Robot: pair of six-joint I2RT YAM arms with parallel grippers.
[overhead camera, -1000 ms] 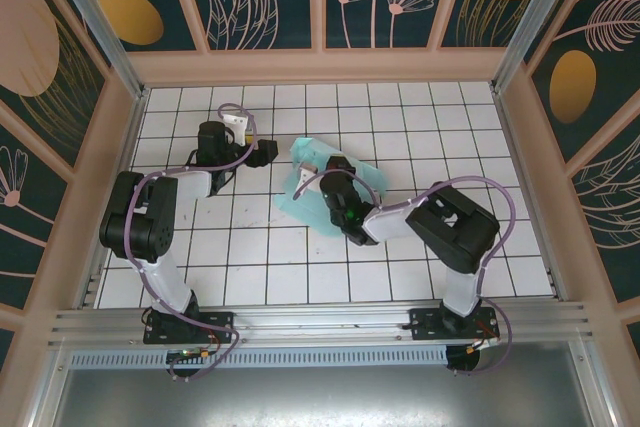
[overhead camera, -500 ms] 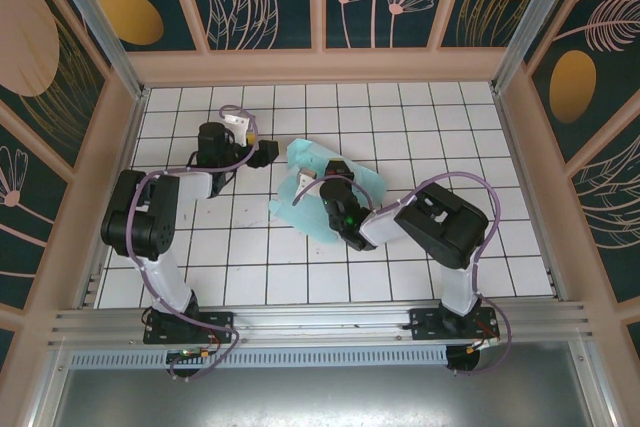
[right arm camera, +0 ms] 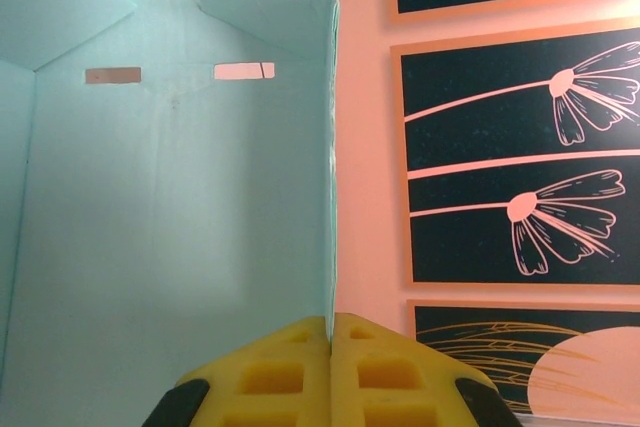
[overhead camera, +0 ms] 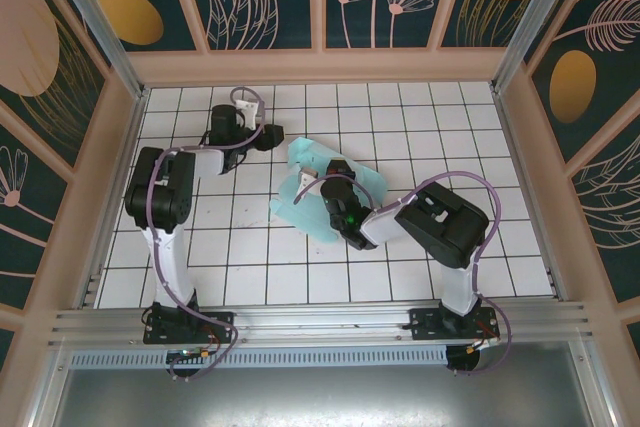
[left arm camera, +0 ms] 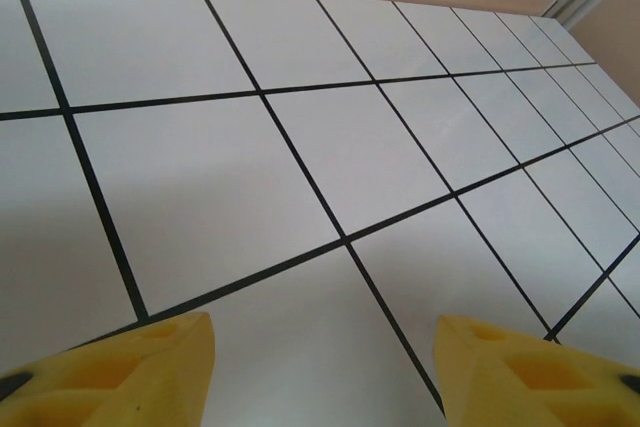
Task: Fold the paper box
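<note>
The paper box (overhead camera: 298, 199) is a pale aqua card piece, partly raised off the white tiled floor in the middle. My right gripper (overhead camera: 335, 179) is shut on one of its upright panels. In the right wrist view the yellow fingertips (right arm camera: 331, 332) pinch the thin card edge, and the box's inner face (right arm camera: 170, 197) with two small slots rises to the left. My left gripper (overhead camera: 281, 134) hovers just left of the box's back flap (overhead camera: 303, 152). It is open, with bare floor tiles between its yellow fingers (left arm camera: 150, 367).
Peach-framed walls with dark floral panels (right arm camera: 500, 147) enclose the tiled floor (overhead camera: 420, 127). The back wall (overhead camera: 320, 65) lies a few tiles behind the left gripper. An aluminium rail (overhead camera: 320, 322) runs along the near edge by the arm bases.
The left arm has swung back and to the right, bringing its gripper closer to the box's back flap, with its jaws narrower. The right gripper stayed shut on the box.
</note>
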